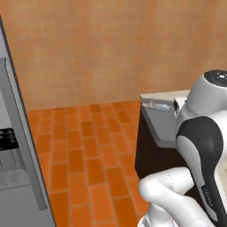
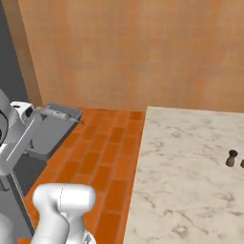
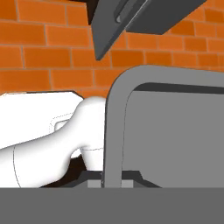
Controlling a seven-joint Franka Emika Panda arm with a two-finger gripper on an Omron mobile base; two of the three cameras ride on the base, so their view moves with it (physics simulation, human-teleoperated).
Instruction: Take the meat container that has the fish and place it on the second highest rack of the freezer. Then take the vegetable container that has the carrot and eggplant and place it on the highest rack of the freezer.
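The meat container [image 1: 160,124], a flat grey tray, hangs in the air beside the counter, tilted on its edge. The silvery fish [image 1: 155,104] lies along its upper rim, also seen in the right base view as the fish [image 2: 58,113] on the container [image 2: 50,131]. My gripper [image 1: 176,108] [image 2: 37,115] is shut on the tray's edge. In the hand view the container's rounded rim [image 3: 113,127] and grey bottom stand right before the hand, and my fingertips show at the bottom, on either side of the rim. The freezer's grey door [image 1: 20,119] with its bins stands open at the far left.
A marble counter [image 2: 190,171] on a dark cabinet [image 1: 148,155] lies to the right, with a small dark shaker [image 2: 231,157] on it. Orange brick floor [image 1: 88,159] stretches between counter and freezer. A tan wall [image 1: 111,48] closes the back.
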